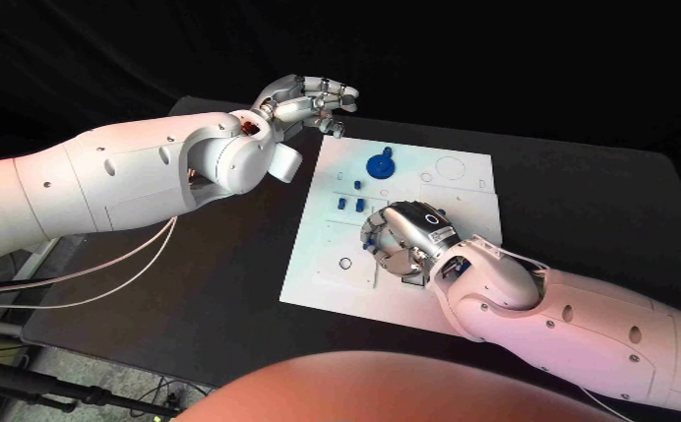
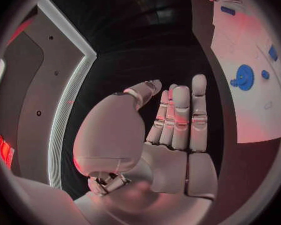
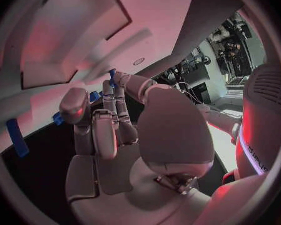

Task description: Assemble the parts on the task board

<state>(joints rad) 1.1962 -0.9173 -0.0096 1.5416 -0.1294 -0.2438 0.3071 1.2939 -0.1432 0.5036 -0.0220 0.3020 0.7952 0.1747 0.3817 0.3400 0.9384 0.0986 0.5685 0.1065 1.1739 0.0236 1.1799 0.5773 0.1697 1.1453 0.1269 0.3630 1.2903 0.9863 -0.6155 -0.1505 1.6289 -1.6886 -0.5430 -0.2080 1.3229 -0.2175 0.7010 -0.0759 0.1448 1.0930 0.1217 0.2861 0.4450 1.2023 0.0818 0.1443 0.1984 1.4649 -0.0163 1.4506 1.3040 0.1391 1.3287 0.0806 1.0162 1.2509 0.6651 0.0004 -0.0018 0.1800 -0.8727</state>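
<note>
Now the white rectangular task board point(image 1: 462, 196) lies flat in the middle of the black table point(image 1: 596, 196). On its far half sits a round blue gear-like disc point(image 1: 382, 165), also seen from the left wrist camera point(image 2: 245, 77). Nearer the board's left side stands a short row of small blue upright pieces point(image 1: 349, 204), close together but apart from the disc.

The robot's right hand point(image 1: 402, 238), silver and many-fingered, rests low over the middle of the board, palm down, just beside the row of pieces. Its wrist camera shows the fingers point(image 3: 110, 116) curled inward, with a small blue part point(image 3: 112, 75) at the fingertips and another blue bit point(image 3: 57, 118) beside a curled finger; it appears to pinch that small part, though the hold itself is partly hidden. A further blue strip point(image 3: 13, 135) lies on the board off to one side.

The left hand point(image 1: 305, 102) hangs above the table just beyond the board's far left corner, not touching it. Its own wrist camera shows the fingers point(image 2: 180, 116) straight and side by side, the palm bare, holding nothing.
</note>
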